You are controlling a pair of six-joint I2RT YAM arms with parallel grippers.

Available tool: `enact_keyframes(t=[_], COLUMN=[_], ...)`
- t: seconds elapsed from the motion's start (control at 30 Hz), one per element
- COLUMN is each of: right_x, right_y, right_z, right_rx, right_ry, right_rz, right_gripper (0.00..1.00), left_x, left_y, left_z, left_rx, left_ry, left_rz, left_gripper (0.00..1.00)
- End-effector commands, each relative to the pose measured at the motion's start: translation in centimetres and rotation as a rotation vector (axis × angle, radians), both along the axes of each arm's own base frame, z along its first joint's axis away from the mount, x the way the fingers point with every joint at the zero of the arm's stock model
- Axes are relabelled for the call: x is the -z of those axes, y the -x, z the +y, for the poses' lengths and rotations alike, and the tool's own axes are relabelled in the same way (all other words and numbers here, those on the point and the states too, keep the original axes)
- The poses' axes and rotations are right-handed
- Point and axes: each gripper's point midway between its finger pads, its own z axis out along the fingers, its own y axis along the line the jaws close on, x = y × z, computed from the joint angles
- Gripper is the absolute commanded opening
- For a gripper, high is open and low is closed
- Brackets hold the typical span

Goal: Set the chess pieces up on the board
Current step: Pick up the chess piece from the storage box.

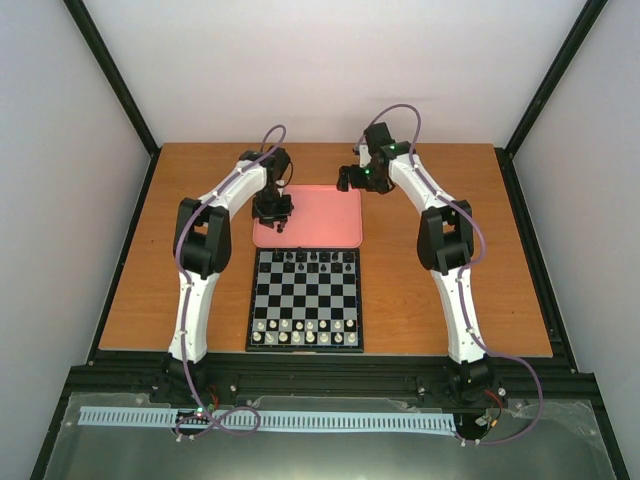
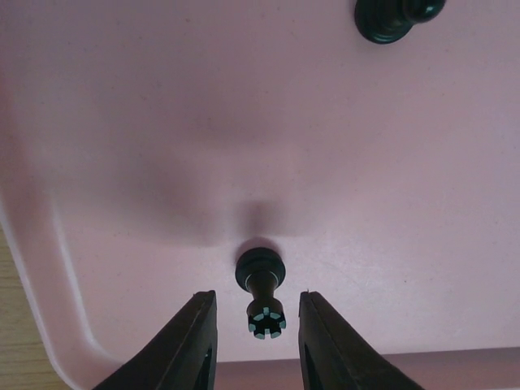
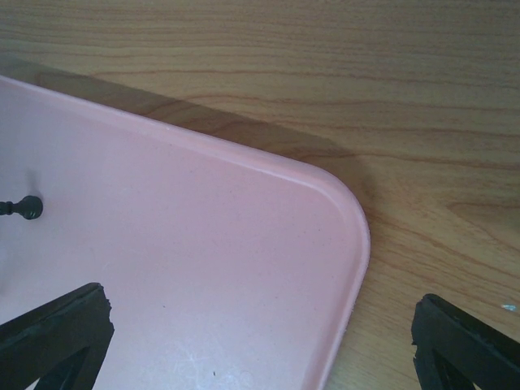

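On the board the white pieces fill the near ranks and some black chess pieces stand along the far edge, so the setup looks partly done. Beyond, on the pink tray, the left end effector straddles a black piece, jaws apart. A second black piece waits farther off, and the right end effector hangs spread wide, empty, over the tray's far right corner.
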Motion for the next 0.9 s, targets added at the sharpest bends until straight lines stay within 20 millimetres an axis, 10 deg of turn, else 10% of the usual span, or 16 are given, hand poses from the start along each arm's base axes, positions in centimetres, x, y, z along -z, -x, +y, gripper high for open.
enact_keyframes(t=[0.0, 0.87], right_x=[-0.3, 0.0], right_y=[-0.6, -0.9], right_z=[0.1, -0.4], right_rx=[-0.006, 0.004], right_ry=[-0.011, -0.019], right_rz=[-0.017, -0.009], right_gripper=[1.0, 1.0], left_x=[-0.2, -1.1], left_y=[-0.7, -1.4], left_z=[0.0, 0.4], left_rx=[0.011, 0.015], left_ry=[0.005, -0.003], left_rz=[-0.012, -0.02], left_gripper=[0.3, 0.07])
